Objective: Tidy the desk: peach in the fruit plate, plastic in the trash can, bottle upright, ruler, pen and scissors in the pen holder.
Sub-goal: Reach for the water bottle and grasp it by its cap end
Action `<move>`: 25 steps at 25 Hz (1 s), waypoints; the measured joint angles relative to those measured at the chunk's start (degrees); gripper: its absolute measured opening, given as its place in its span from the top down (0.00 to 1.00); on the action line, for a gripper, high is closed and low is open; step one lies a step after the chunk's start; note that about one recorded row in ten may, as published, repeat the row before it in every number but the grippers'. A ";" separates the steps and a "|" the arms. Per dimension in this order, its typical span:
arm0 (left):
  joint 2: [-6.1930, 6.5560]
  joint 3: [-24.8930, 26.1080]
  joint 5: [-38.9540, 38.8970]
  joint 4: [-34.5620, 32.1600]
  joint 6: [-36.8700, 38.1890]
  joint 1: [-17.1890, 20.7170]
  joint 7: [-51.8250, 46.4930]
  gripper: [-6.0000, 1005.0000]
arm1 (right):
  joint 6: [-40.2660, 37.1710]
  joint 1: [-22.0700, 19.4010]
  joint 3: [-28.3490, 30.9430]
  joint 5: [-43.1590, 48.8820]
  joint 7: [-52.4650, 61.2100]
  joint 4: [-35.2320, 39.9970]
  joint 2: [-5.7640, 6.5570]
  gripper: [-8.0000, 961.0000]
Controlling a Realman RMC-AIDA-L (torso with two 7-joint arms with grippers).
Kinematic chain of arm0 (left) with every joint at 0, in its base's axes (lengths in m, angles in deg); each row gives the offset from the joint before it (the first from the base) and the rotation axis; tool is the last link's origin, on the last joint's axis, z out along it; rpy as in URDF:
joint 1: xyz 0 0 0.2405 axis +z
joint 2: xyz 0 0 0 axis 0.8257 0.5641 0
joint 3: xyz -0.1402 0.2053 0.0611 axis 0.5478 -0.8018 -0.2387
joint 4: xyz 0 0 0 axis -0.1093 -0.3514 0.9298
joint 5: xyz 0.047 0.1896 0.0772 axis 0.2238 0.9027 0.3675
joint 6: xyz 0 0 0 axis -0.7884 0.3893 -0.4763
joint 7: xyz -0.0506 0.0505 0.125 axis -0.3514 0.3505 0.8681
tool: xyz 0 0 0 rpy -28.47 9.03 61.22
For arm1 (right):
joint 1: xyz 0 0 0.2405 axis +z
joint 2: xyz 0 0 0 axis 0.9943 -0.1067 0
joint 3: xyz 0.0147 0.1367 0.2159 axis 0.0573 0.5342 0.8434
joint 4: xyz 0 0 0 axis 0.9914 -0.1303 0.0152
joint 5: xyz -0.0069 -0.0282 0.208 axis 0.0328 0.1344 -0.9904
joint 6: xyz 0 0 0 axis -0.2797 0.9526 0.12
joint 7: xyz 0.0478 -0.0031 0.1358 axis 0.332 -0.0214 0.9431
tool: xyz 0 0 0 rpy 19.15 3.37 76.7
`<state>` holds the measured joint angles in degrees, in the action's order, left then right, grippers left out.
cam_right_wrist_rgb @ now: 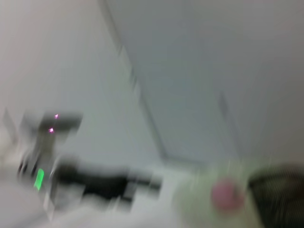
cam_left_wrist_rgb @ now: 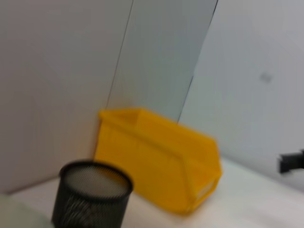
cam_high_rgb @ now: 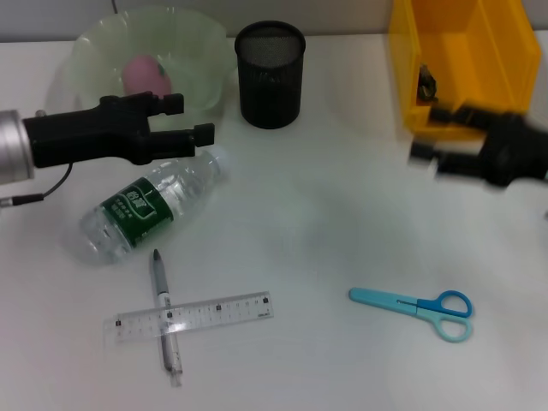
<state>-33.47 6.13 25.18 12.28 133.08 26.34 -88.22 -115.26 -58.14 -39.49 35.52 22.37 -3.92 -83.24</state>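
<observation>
White desk point(cam_high_rgb: 325, 223): blurred right pincer point(cam_high_rgb: 432, 137) overlaps trash can point(cam_high_rgb: 462, 60).

Left gripper point(cam_high_rgb: 195, 118) extends horizontally, fingers parted with nothing between them. Right gripper point(cam_high_rgb: 431, 134), opposite and well apart, points toward it, blurred.

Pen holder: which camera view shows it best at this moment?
The head view: the black mesh pen holder stands whole and sharp beside the fruit plate. The left wrist view shows it cut at the base; the right wrist view gives only a dark blur at the edge.
</observation>
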 joint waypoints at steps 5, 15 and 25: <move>-1.15 -0.01 15.49 -8.19 -4.93 -3.85 -14.53 0.14 | 2.23 0.92 0.09 7.88 -5.39 -0.82 -1.76 0.14; -6.53 0.06 49.79 -13.68 -6.49 -15.83 -35.60 0.14 | 3.63 0.80 -0.13 8.09 -7.51 -3.14 -1.59 0.14; -8.85 -1.46 57.40 -9.70 -12.27 -19.41 -38.55 0.14 | 3.60 0.25 0.04 8.16 -7.60 -3.17 -1.51 0.15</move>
<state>-42.33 4.67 82.58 2.57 120.81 6.93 -126.77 -111.66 -57.89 -39.45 43.68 14.76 -7.09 -84.75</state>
